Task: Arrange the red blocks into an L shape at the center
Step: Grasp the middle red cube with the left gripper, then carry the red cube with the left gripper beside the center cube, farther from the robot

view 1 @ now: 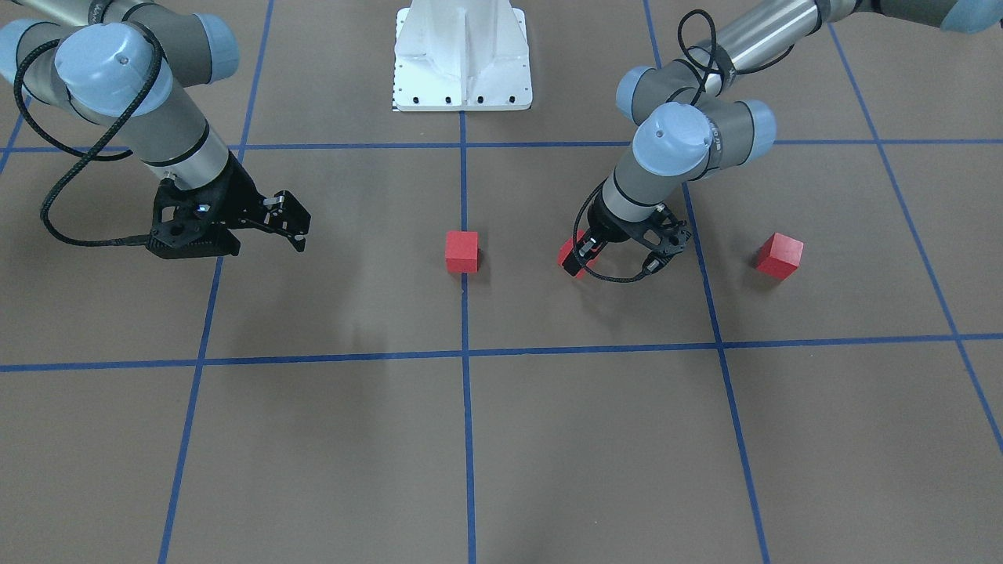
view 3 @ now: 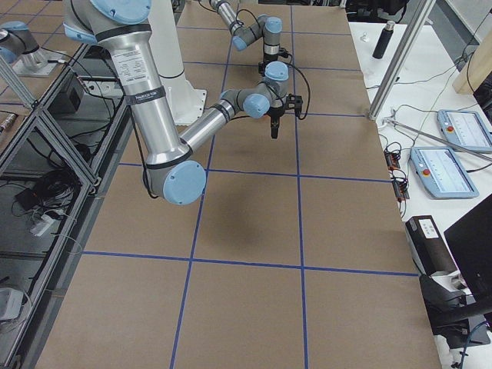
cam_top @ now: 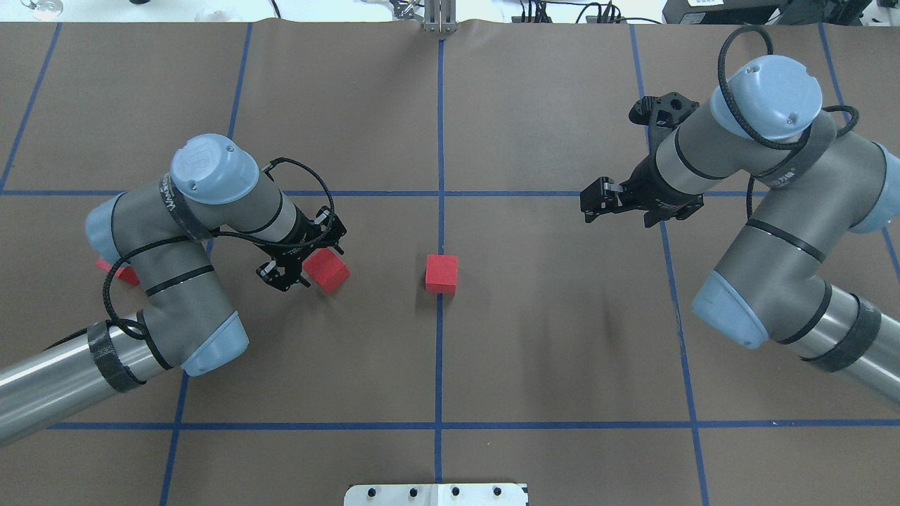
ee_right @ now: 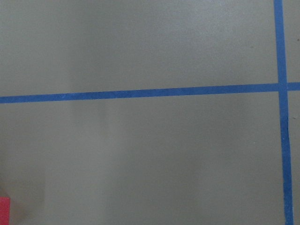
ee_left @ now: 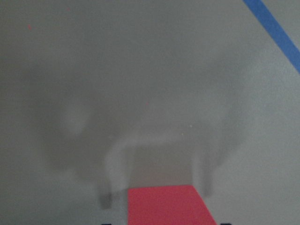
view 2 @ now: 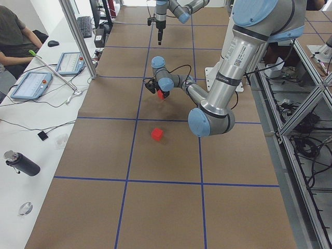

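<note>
So, going by the overhead view: the middle red block [cam_top: 441,273] sits flat at dead center of the brown table [cam_top: 562,351], right on the blue tape line [cam_top: 440,126] that runs 12 to 6 o'clock. At its 9 o'clock, clearly apart from it, the left gripper [cam_top: 308,270] is closing its fingers around the second red block [cam_top: 330,270]. That one looks tilted and is still on the surface. The left wrist cam shows the cube low between the fingertips, with their shadow on the table. Further out at 9 o'clock the third red block [cam_top: 119,273] peeks out from behind the left arm [cam_top: 176,281], lying on the table. The right gripper [cam_top: 593,202] hangs at about 2 o'clock from the middle red block, fingers spread, nothing in them.
</note>
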You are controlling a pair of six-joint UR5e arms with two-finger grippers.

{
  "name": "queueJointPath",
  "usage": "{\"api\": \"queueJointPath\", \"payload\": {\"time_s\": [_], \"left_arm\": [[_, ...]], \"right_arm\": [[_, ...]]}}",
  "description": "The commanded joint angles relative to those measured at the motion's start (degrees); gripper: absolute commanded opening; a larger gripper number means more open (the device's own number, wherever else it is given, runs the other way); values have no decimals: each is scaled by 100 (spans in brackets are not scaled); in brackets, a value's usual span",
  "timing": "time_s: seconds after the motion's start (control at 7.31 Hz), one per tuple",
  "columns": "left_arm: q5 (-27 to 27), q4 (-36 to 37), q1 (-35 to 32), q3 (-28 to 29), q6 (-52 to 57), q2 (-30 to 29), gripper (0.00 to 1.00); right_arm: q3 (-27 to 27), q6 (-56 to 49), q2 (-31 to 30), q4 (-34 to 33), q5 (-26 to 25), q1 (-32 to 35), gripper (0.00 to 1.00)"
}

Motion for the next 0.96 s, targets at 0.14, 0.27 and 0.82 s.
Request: {"api": "queueJointPath", "payload": {"time_s": [0.14, 0.27, 0.82], "left_arm": [[10, -16, 1, -16, 1, -17, 0], [89, 10, -68, -68, 392, -270, 0], [309, 193, -289, 681, 4492, -1507, 0]], "right_arm": [[-9, 9, 0, 9, -5, -9, 100], [8, 0, 9, 9, -5, 0, 100], [26, 0, 18, 9, -75, 62, 100]]}}
